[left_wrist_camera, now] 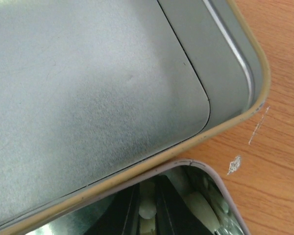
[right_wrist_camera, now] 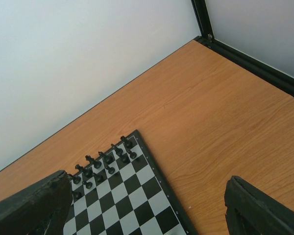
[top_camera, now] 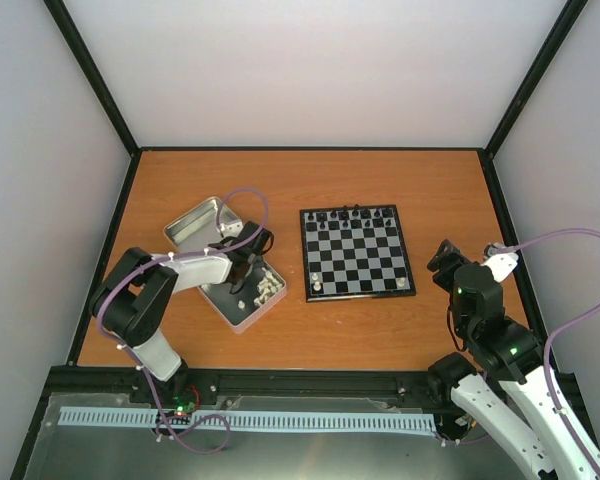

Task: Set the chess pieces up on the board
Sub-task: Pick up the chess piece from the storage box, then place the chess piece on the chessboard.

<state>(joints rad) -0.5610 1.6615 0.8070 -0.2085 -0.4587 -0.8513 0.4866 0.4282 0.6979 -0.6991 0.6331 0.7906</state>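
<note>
At the board's nine o'clock sits an open tin (top_camera: 232, 312), with its lid (top_camera: 193, 226) just beside it toward eleven. The left claw (top_camera: 242, 280) is down inside the tin, jaws together and pinched on a cream piece (left_wrist_camera: 147, 211). More chess pieces (top_camera: 270, 288) are heaped at the tin's three o'clock end. The board (top_camera: 355, 262) lies mid-desk (top_camera: 430, 190) — black figures (top_camera: 355, 215) fill its twelve o'clock rows, and a white figure (top_camera: 316, 287) stands on each six o'clock corner. At the board's three o'clock hovers the right claw (top_camera: 441, 256), jaws wide apart — gripping nothing.
</note>
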